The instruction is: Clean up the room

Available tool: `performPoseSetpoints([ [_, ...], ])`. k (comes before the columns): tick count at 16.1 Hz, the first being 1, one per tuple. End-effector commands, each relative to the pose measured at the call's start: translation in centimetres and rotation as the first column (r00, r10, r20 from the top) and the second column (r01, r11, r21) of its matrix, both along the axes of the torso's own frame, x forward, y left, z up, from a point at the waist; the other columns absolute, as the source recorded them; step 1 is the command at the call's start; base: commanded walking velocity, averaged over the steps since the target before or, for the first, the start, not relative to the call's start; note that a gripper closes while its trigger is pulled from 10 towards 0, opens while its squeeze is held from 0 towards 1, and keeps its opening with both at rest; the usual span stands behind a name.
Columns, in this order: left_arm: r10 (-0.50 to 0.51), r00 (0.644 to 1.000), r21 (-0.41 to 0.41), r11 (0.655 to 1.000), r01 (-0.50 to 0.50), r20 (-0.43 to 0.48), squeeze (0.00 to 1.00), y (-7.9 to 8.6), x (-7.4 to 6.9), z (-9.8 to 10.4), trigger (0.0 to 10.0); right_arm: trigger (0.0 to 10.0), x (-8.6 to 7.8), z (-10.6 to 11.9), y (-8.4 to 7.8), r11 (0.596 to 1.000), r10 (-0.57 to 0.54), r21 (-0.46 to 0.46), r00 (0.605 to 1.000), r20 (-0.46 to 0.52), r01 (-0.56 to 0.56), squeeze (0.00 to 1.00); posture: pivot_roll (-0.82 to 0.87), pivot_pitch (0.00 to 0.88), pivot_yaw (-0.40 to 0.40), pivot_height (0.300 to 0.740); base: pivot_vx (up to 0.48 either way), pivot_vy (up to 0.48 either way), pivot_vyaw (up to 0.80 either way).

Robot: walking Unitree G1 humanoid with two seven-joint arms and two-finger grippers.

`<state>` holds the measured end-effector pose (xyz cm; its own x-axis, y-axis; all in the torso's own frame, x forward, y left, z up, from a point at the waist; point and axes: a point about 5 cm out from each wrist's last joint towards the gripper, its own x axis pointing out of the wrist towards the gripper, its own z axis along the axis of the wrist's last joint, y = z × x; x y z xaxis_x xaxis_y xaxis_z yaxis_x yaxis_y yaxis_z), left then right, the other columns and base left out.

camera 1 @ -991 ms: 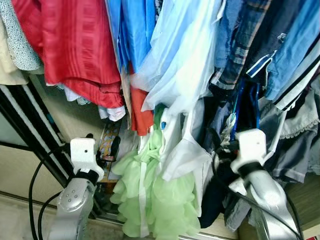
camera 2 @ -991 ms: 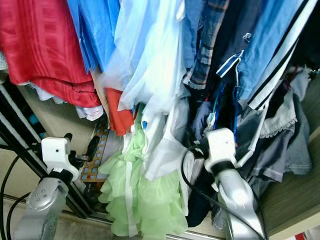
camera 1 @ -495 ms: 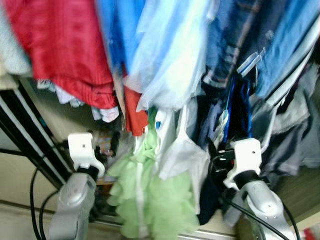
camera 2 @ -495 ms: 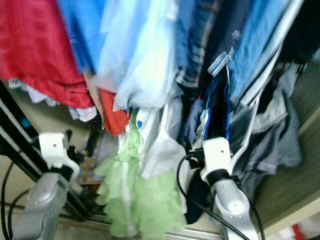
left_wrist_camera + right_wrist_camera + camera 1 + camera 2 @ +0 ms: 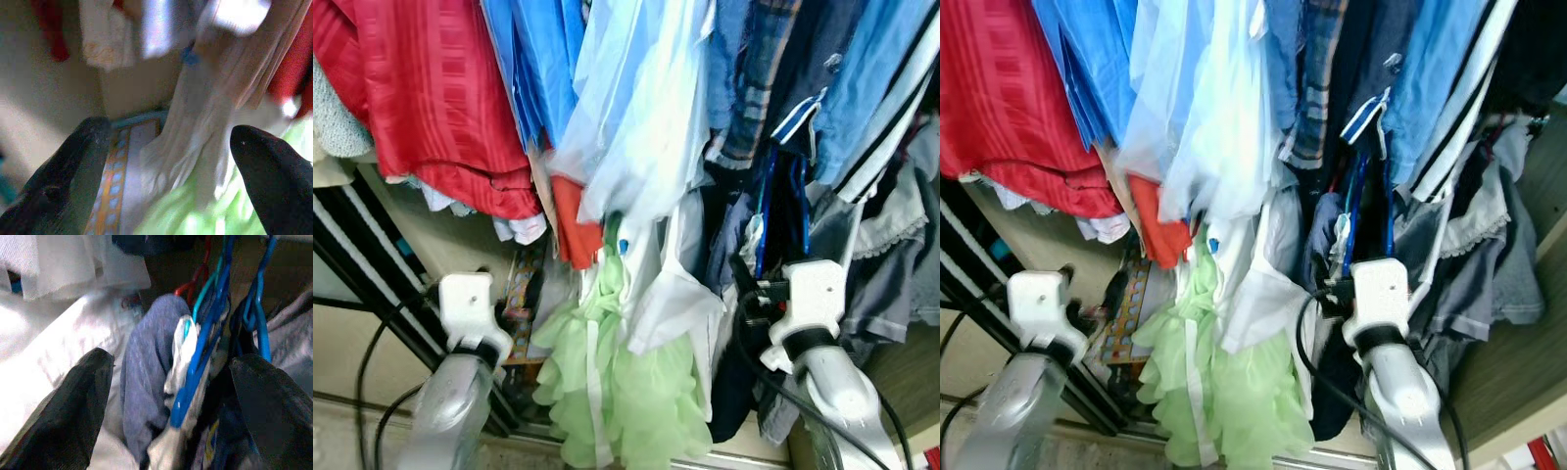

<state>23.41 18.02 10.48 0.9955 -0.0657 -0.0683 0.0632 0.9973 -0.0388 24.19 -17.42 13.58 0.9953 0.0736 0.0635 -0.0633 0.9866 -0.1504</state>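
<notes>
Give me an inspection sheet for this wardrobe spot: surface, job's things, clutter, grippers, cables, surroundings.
Surface: pale wardrobe floor under the clothes.
Job's things: hanging clothes, among them a red shirt and a green ruffled dress.
Clutter: blue hangers bunched with a grey-blue garment.
Grippers: left gripper open, before the dress; right gripper open, facing the hangers.
Cables: black cable on the right arm.
Surroundings: black door frame at left.

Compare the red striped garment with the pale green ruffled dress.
The red striped garment is deep red with a flat woven stripe; the pale green ruffled dress is light green with frilled tiers. The red one hangs high on the robot's left; the green one hangs lower, near the middle, reaching towards the floor. The green dress has a white strip running down it; the red one has none visible. Both hang among crowded clothes.
</notes>
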Motion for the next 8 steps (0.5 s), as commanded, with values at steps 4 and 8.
performPoseSetpoints([
  [4, 0.008, 0.999, -0.006, 1.000, -0.008, -0.039, 0.00, 0.38, 0.04, -0.32, 10.0, 10.0, -1.66, -0.84, -0.51, 0.999, -0.028, -0.028, 0.998, -0.050, 0.027, 0.00, -0.14, 0.000, 0.049, 0.740, 0.000, 0.000, 0.00],
  [8, -0.003, 0.999, -0.009, 1.000, 0.003, -0.038, 0.00, -0.14, 0.15, -0.16, 10.0, 10.0, -1.07, -0.54, 0.04, 0.998, 0.007, -0.057, 0.999, -0.044, -0.010, 0.00, -0.13, 0.000, 0.032, 0.740, 0.000, 0.000, 0.80],
])
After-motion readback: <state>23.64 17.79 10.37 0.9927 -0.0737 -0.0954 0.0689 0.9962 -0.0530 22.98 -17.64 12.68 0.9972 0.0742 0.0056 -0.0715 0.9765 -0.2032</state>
